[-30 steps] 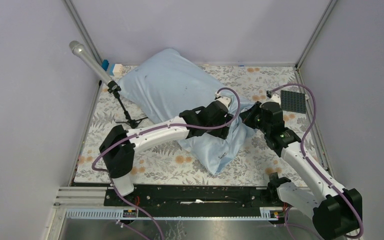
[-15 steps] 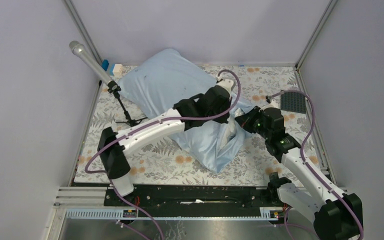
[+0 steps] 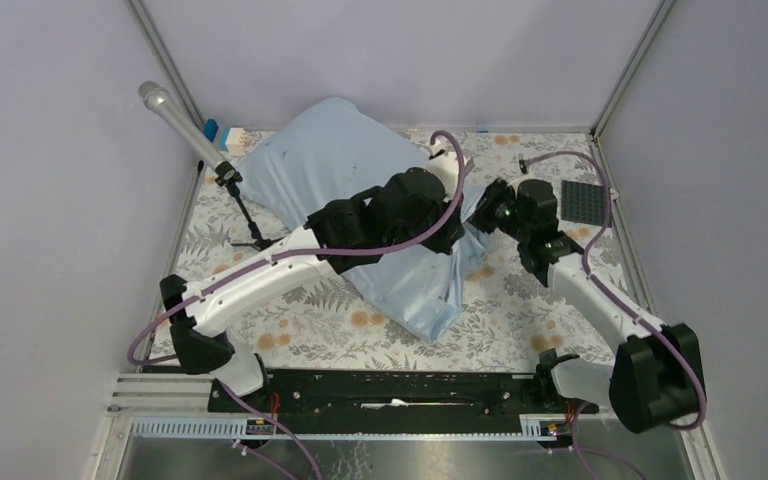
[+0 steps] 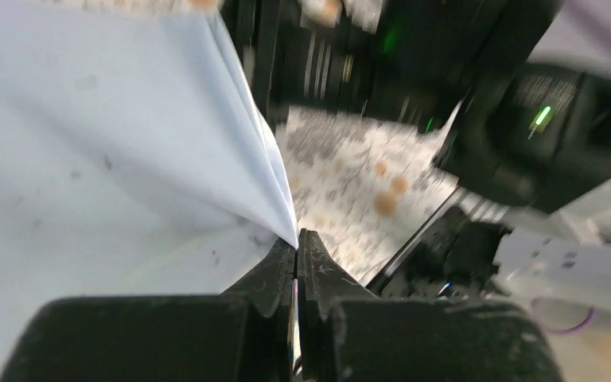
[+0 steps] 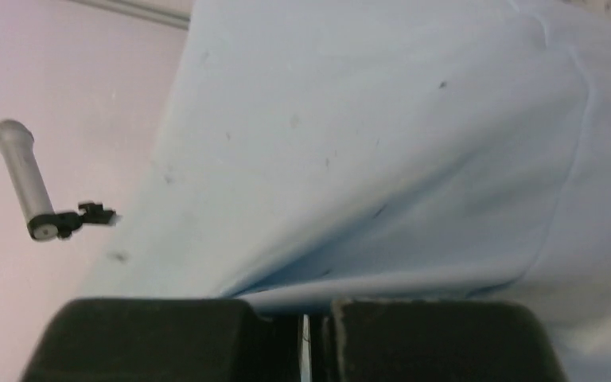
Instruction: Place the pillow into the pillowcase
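Far left, the microphone leans on its thin stand beside the pillowcase, a smooth, slightly shiny light-blue sack, wrinkled and speckled with small dark marks, lying bulged across the floral table cloth from the far left toward the near middle. The pillow itself is hidden from me; only that plump swell shows. My left arm stretches high from its near-left base diagonally over the case to its right edge, where the left gripper has its jaws pressed together on a pointed fold of blue fabric. A second ago that arm was lower with its jaws apart; since then it has clamped shut and lifted. Just right of it, the right arm bends in from the near-right base, and the right gripper is pinched closed on the case's edge, with taut creases running into its pads; it has moved farther back than before, and the sagging near-right end now looks pulled tighter. A dark studded plate lies far right.
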`<state>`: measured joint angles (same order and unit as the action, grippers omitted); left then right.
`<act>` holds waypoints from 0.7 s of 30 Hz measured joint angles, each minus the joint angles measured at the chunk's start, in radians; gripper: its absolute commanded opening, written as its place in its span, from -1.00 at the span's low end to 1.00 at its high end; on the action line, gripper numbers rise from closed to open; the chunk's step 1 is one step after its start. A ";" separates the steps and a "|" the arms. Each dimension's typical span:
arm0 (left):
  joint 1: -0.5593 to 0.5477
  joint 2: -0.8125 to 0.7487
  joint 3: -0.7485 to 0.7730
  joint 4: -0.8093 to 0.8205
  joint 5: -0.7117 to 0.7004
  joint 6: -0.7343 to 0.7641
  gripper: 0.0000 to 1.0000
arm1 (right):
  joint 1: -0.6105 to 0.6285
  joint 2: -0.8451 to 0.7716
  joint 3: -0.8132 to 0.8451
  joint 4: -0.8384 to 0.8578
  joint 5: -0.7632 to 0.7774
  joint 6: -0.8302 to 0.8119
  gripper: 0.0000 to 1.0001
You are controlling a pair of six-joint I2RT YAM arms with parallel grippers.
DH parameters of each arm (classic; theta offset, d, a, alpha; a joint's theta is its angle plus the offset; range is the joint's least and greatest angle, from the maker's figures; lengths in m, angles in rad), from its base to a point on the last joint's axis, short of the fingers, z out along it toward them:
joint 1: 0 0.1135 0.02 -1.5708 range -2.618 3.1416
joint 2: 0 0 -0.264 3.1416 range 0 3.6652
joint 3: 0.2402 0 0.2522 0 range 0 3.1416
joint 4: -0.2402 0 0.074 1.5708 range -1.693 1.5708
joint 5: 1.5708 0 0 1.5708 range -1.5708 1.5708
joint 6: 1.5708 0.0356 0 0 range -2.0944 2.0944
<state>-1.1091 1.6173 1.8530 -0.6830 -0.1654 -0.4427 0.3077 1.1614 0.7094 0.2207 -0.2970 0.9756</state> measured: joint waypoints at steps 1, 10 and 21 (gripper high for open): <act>-0.005 -0.022 -0.048 -0.002 0.000 -0.001 -1.00 | -0.003 0.038 0.044 0.003 0.006 -0.003 -1.00; 0.150 -0.072 -0.365 0.030 -0.055 -0.023 -1.00 | -0.013 0.256 0.056 0.104 0.025 0.000 -0.69; 0.298 0.166 -0.402 0.108 -0.076 -0.037 -1.00 | -0.016 0.048 0.037 -0.073 0.080 -0.175 0.05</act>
<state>-0.8116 1.7828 1.4506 -0.5751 -0.2413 -0.4801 0.2916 1.2091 0.7467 0.1474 -0.2169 0.8001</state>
